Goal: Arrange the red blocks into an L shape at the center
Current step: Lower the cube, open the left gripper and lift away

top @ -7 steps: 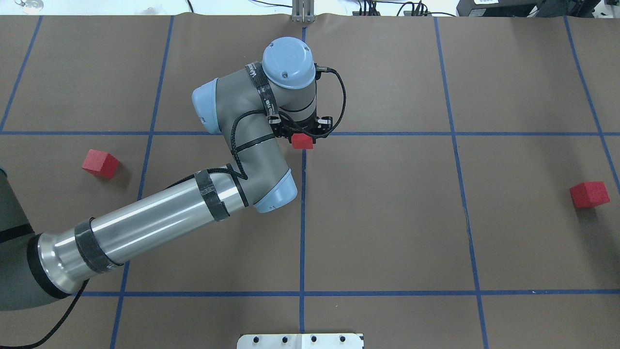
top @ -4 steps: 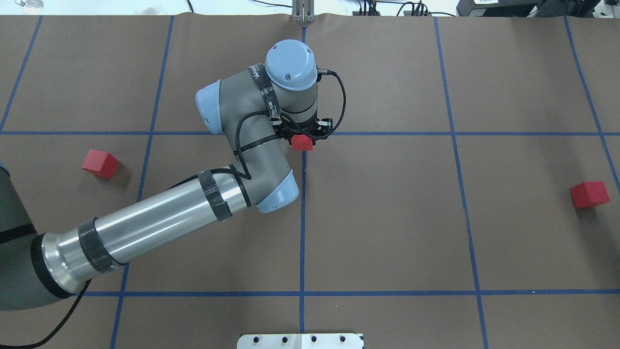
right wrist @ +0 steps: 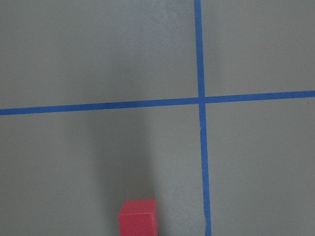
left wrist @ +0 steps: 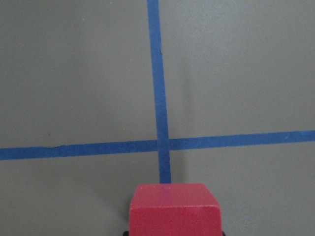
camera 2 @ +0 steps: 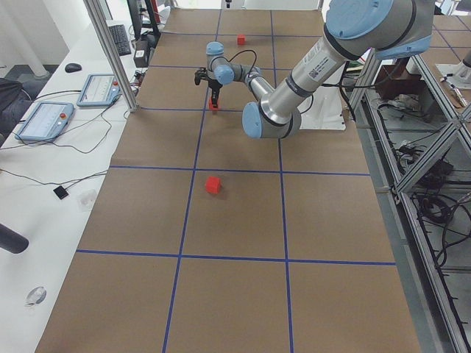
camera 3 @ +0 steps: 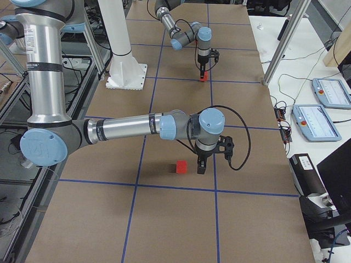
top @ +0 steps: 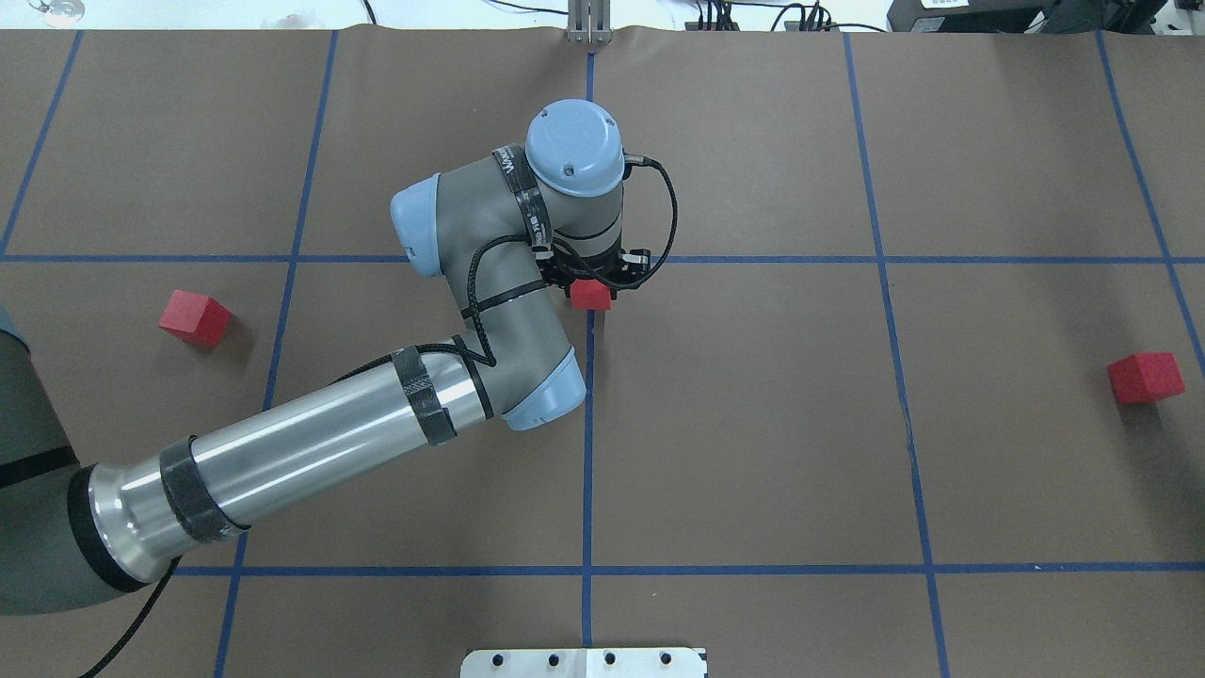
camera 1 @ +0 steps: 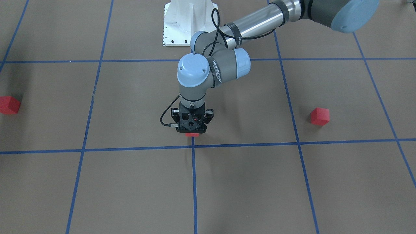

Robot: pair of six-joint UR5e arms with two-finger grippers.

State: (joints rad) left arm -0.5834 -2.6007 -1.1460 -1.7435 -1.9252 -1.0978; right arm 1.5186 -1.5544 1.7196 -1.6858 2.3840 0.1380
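Note:
My left gripper (top: 591,285) is shut on a red block (top: 590,296) and holds it just on the robot's side of the center (top: 590,259), the crossing of blue tape lines. In the left wrist view the held block (left wrist: 173,209) fills the bottom edge, with the crossing (left wrist: 163,143) just beyond it. A second red block (top: 195,317) lies far to the left. A third red block (top: 1145,378) lies far to the right, with the right gripper (camera 3: 202,164) close beside it (camera 3: 181,166). That gripper shows only in the exterior right view, so I cannot tell its state.
Blue tape divides the brown surface (top: 753,424) into large squares. The white base plate (top: 584,662) sits at the near edge. Beyond the far edge stand aluminium posts (camera 3: 285,38) and a side table with teach pendants (camera 3: 323,118).
The left arm has shifted slightly right and toward the robot's side with the red block still in its grip. The two loose blocks have not moved.

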